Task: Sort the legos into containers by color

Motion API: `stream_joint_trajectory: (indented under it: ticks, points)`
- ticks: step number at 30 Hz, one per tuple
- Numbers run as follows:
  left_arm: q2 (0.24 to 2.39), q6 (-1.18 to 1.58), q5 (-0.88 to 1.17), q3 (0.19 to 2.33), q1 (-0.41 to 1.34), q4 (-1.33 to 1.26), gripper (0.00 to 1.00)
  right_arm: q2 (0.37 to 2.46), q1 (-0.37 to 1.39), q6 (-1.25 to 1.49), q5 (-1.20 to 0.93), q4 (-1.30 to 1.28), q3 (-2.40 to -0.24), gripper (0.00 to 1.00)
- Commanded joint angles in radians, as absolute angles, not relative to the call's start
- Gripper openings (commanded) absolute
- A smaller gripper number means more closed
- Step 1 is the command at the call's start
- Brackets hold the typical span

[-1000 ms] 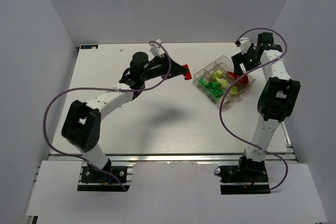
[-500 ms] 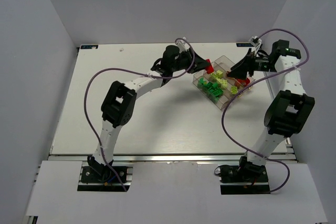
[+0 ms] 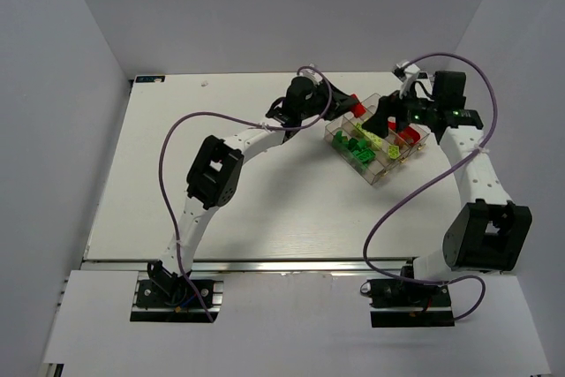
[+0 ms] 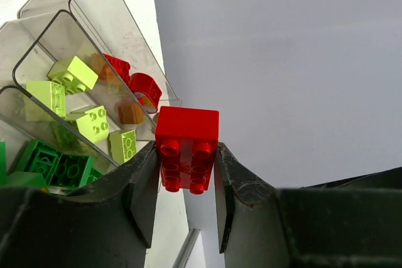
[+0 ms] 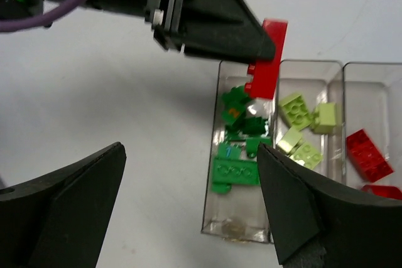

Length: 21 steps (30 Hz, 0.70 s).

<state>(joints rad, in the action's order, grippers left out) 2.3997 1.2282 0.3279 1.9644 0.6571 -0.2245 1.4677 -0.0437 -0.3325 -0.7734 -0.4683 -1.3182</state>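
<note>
I've swung left gripper, clamped on red studded plastic brick, over clear compartmented plastic tray; pass to right gripper next; right gripper gapes empty.

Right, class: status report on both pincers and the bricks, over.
Left pincer shut on red brick, at tray edge. Right pincer open, empty, over tray. It is coming to take the brick.
</note>
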Motion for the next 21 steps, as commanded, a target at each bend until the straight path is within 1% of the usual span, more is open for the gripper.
stream_joint_trajectory:
  ticks: [1, 2, 5, 7, 9, 15, 18, 19, 21]
  points:
    - [2.33, 1.243, 0.284, 1.968, 0.669, -0.213, 0.0, 1.483, -0.003, -0.247, -0.586, -0.318, -1.316, 0.89]
    - [2.327, 1.243, 0.282, 1.964, 0.672, -0.212, 0.0, 1.496, -0.002, -0.242, -0.568, -0.324, -1.342, 0.89]
    - [2.304, 1.253, 0.281, 1.93, 0.675, -0.224, 0.0, 1.558, 0.07, -0.23, -0.427, -0.36, -1.391, 0.9]
    - [2.286, 1.259, 0.276, 1.898, 0.675, -0.238, 0.0, 1.6, 0.077, -0.216, -0.411, -0.38, -1.439, 0.89]
    - [2.273, 1.262, 0.272, 1.879, 0.675, -0.244, 0.0, 1.618, 0.084, -0.216, -0.379, -0.374, -1.453, 0.89]
    - [2.247, 1.276, 0.279, 1.832, 0.678, -0.268, 0.0, 1.683, 0.101, -0.236, -0.373, -0.385, -1.479, 0.88]
    - [2.238, 1.276, 0.281, 1.825, 0.678, -0.271, 0.0, 1.713, 0.109, -0.252, -0.38, -0.408, -1.497, 0.81]
    - [2.24, 1.276, 0.281, 1.825, 0.678, -0.272, 0.0, 1.721, 0.112, -0.255, -0.382, -0.414, -1.5, 0.76]
    - [2.24, 1.279, 0.279, 1.829, 0.678, -0.273, 0.0, 1.738, 0.115, -0.265, -0.396, -0.432, -1.505, 0.72]
